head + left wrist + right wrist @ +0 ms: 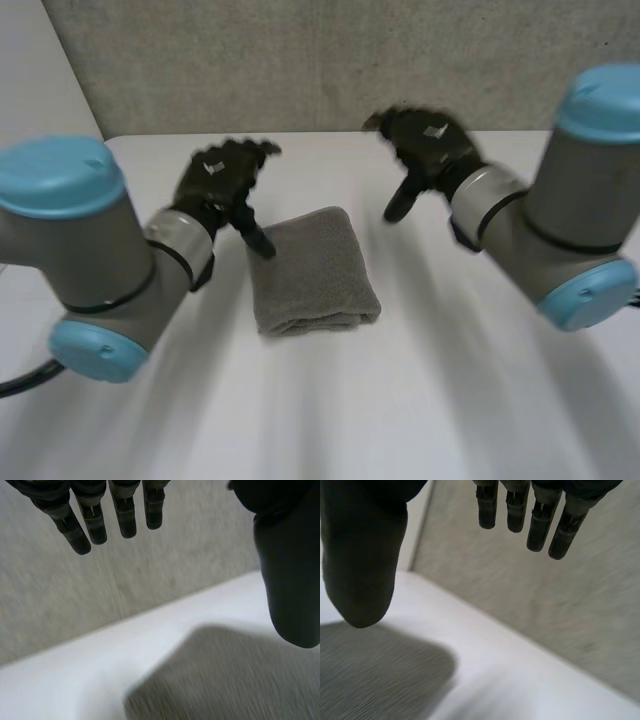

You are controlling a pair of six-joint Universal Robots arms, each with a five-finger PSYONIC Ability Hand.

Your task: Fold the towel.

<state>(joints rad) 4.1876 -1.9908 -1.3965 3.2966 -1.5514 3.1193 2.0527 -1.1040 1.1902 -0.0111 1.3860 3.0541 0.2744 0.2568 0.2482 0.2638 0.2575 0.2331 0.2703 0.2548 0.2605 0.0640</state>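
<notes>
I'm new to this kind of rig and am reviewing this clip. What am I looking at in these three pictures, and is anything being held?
This is a robot with two arms, each ending in a black hand. The head view looks down from behind the arms at a white table. There the left hand and the right hand are on either side of a grey towel, which lies folded into a small thick rectangle. The other two pictures come from cameras on the wrists, each looking along its own palm, so the dark fingers hang in from above with the towel beneath. In both, the fingers are straight and apart from the thumb, so both hands are open and nothing is held. The left hand is over the towel's far left corner. It does not touch it.
</notes>
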